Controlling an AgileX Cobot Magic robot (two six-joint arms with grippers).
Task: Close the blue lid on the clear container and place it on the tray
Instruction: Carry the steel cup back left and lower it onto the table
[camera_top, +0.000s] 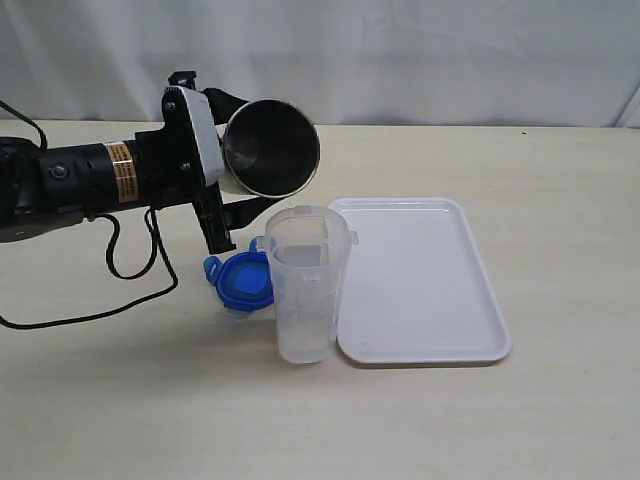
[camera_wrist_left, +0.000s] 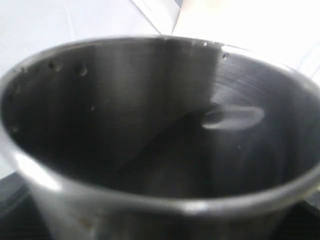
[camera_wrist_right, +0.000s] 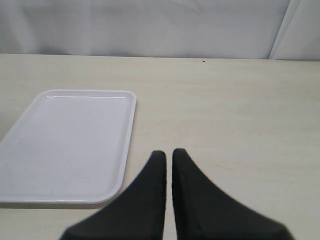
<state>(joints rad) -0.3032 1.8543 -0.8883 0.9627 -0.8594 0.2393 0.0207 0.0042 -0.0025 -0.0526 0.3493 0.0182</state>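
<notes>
Left jaws: spread wide and clamped on the steel cup (camera_top: 270, 148), which is tipped on its side at upper centre of the exterior frame, mouth toward the camera, just above and behind the clear container (camera_top: 305, 285). The left wrist view is all cup interior and looks empty. Right jaws: pressed together, nothing between them, over bare surface (camera_wrist_right: 225, 110) with the tray (camera_wrist_right: 70, 145) at frame left. The container stands upright and open at centre of the exterior frame, right against the tray's left edge but not on it. The blue lid (camera_top: 243, 281) lies flat on the surface just left of the container, partly hidden behind it; can't tell if they touch. My read: the cup has to be parked before any lid work. Level it, carry it to the open surface at frame left, well away from the lid and container rim, set it down upright, then release. Watch the elbow and cable (camera_top: 130, 290) near the lid. The right jaws are free to steady the container.
</notes>
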